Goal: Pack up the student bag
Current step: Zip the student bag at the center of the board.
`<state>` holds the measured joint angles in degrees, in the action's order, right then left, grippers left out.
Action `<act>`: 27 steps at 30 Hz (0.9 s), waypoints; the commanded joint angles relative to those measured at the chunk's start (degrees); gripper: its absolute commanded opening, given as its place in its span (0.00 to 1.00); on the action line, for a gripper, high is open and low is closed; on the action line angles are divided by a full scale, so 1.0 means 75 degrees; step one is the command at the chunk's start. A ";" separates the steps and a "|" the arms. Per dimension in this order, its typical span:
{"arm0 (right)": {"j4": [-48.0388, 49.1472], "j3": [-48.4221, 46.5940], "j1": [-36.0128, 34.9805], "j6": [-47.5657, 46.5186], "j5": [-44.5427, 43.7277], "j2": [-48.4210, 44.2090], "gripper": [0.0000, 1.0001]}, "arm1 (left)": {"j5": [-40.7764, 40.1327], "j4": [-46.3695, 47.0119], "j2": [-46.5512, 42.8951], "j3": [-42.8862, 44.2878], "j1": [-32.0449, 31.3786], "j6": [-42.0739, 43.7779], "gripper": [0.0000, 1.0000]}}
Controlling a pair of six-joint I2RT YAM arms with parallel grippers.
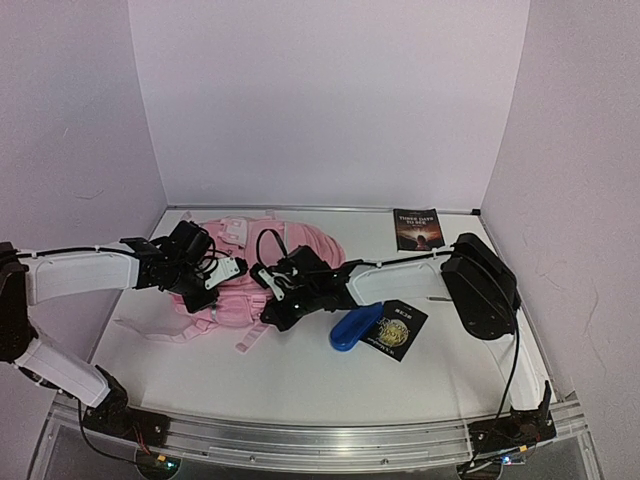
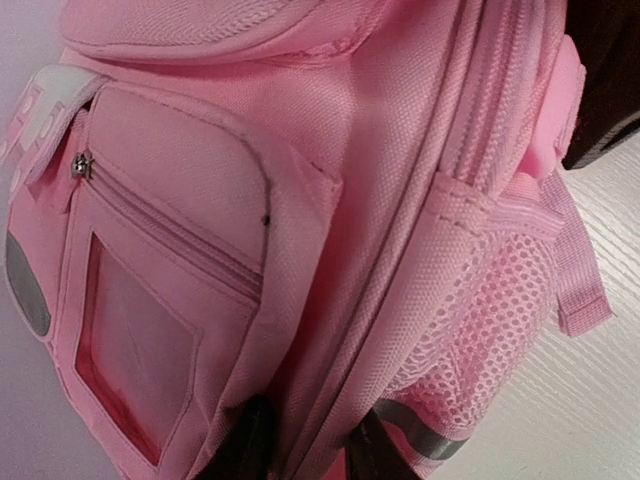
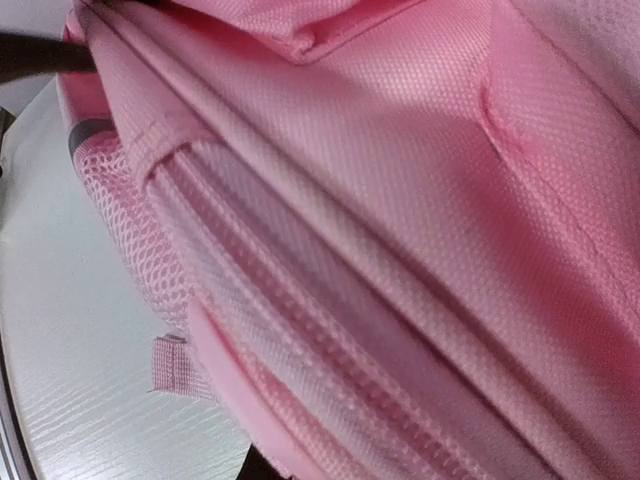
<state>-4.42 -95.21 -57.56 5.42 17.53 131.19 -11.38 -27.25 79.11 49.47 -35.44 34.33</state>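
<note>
Student bag (image 1: 305, 245) is seen from above lying on the white table (image 1: 300, 375), towards the far edge and left of the middle, with pink straps spread towards the near-left. The left gripper (image 1: 228, 270) is stretched in from the left edge and set against the bag's left side. The right gripper (image 1: 270, 288) is set on the bag's near edge, just beside the left one. By the far-right corner a dark book (image 1: 418, 228) is laid flat, and right of the middle a blue object (image 1: 355, 327) is seen touching a black packet (image 1: 400, 328). Over to the left wrist: the student bag (image 2: 400, 150) fills the view, with a windowed front pocket (image 2: 130, 350) and a mesh side pocket (image 2: 490, 320) picked out. The left gripper (image 2: 312, 452) is clamped on a ridge of pink fabric, with a dark finger (image 2: 250, 445) on each side of it. Now the right wrist: the student bag (image 3: 420, 200) is pressed right up to the lens, with zip seams and the mesh side pocket (image 3: 130, 220) showing above the table (image 3: 70, 350). The right claw's jaws are drawn together, and whether any fabric is caught between them cannot be told.
</note>
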 commanded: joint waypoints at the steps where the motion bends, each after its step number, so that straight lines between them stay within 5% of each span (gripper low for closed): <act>1: 0.0143 0.0405 0.0317 -0.0016 0.0278 -0.0943 0.00 | -0.1123 0.0281 -0.0125 0.0040 0.0051 0.0333 0.11; 6: -0.0017 0.1428 0.0801 -0.0326 0.0352 -0.1474 0.00 | -0.1509 0.0210 -0.0457 -0.0126 0.0225 0.0509 0.01; 15: -0.0253 0.2040 0.1081 -0.0833 0.0728 -0.2040 0.00 | -0.1561 0.0100 -0.0715 -0.0148 0.0601 0.0698 0.00; 22: -0.0244 0.0768 0.0892 0.0276 0.1912 -0.1342 0.00 | -0.0541 -0.0206 -0.1097 0.0190 -0.1086 -0.0188 0.51; 27: -0.0179 0.0324 0.0741 0.0696 0.2289 -0.1179 0.00 | -0.0869 0.0364 -0.1031 -0.0217 -0.2249 -0.0359 0.56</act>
<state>-8.50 -87.67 -50.49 6.74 27.91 122.30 -15.47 -27.99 72.23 48.61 -47.36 34.13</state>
